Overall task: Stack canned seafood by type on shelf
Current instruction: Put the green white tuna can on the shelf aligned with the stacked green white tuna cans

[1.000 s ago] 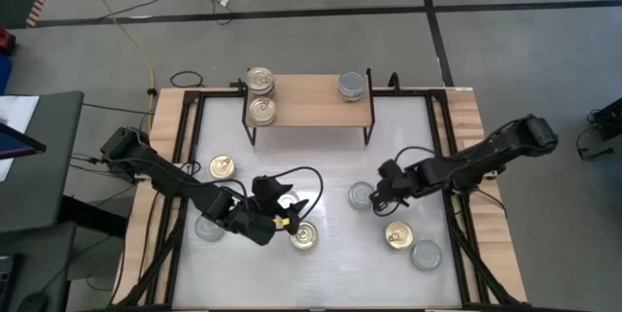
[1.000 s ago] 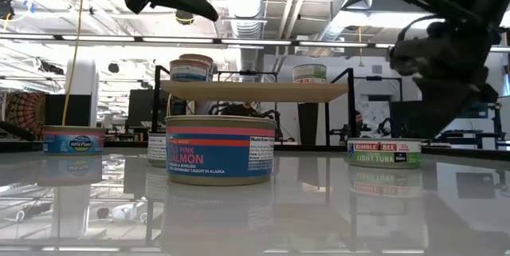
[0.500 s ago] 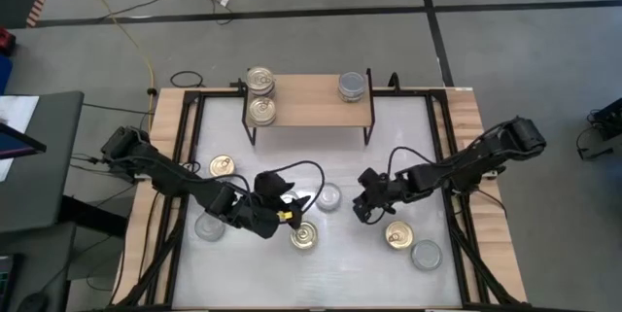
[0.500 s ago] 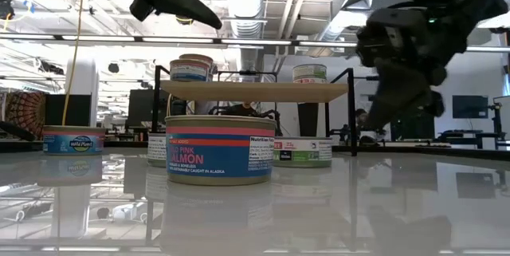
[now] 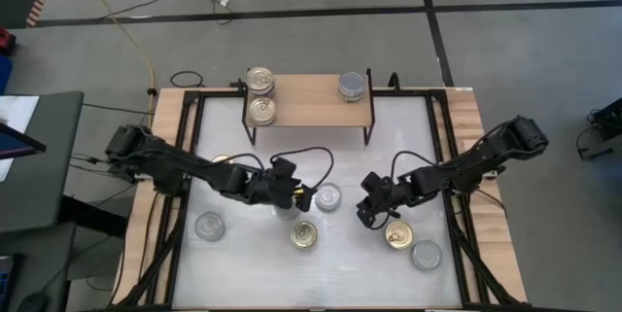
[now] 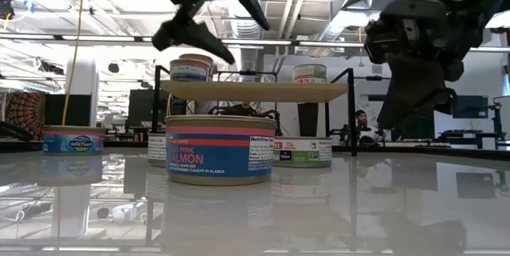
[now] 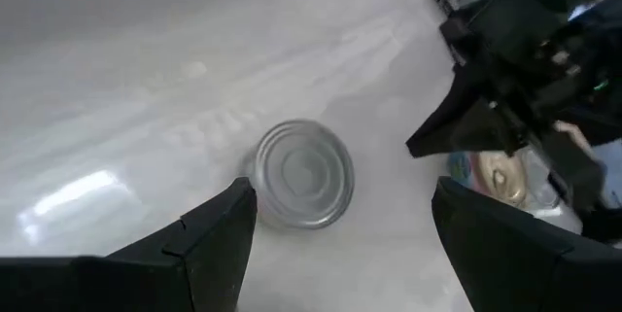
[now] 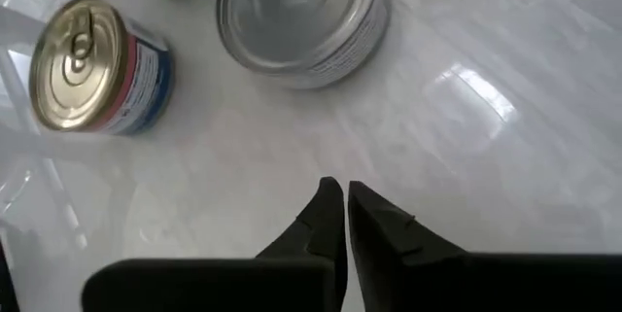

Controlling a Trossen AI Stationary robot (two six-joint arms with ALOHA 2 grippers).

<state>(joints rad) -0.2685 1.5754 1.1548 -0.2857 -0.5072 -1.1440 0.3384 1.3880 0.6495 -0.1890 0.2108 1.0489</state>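
My left gripper (image 5: 303, 195) (image 7: 345, 188) hovers open over the table's middle. A silver-lidded can (image 5: 328, 196) (image 7: 301, 173) stands just ahead of its spread fingers, untouched. My right gripper (image 5: 362, 213) (image 8: 342, 190) is shut, right of that can (image 8: 301, 20) and apart from it. The light-wood shelf (image 5: 311, 108) (image 6: 255, 90) at the far edge carries two gold-lidded cans (image 5: 259, 81) (image 5: 260, 110) on its left and one silver can (image 5: 353, 85) on its right. A gold-lidded pink salmon can (image 5: 304, 235) (image 6: 219, 150) stands near the front.
More cans stand on the white tabletop: a gold one (image 5: 222, 164) partly under the left arm, a silver one (image 5: 209, 225) at left, a gold one (image 5: 397, 235) and a silver one (image 5: 425, 254) at right. Black frame rails (image 5: 190, 147) run along the table's sides.
My right gripper swept toward the table's left and pushed the silver can from the right half to the middle, sliding it upright along the table, then stopped just right of it. My left gripper moved only a little.
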